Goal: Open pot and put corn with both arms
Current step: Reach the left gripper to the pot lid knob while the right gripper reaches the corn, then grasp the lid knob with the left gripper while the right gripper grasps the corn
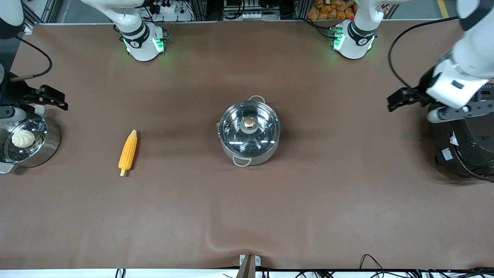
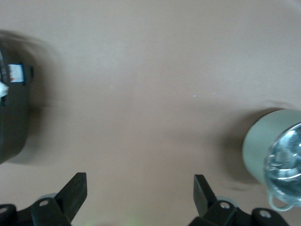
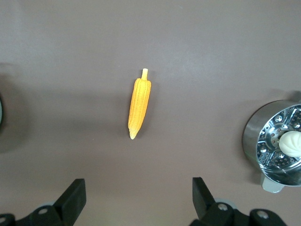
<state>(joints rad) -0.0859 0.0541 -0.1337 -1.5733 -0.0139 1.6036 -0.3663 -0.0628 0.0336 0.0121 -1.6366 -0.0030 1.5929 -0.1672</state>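
The steel pot (image 1: 266,148) stands at the middle of the table with its glass lid (image 1: 235,135) on, tan knob (image 1: 249,122) up. The corn (image 1: 128,151) lies flat on the cloth, toward the right arm's end from the pot, stalk toward the front camera. My right gripper (image 1: 54,99) hangs open and empty over the steamer's edge; its wrist view (image 3: 137,188) shows the corn (image 3: 139,104). My left gripper (image 1: 397,98) hangs open and empty beside the rice cooker; its wrist view (image 2: 139,188) shows the pot's wall (image 2: 258,148).
A steel steamer pot (image 1: 52,143) with a white bun (image 1: 23,138) stands at the right arm's end; it also shows in the right wrist view (image 3: 251,136). A big black rice cooker (image 1: 467,150) stands at the left arm's end, also in the left wrist view (image 2: 11,117). Brown cloth (image 1: 247,216) covers the table.
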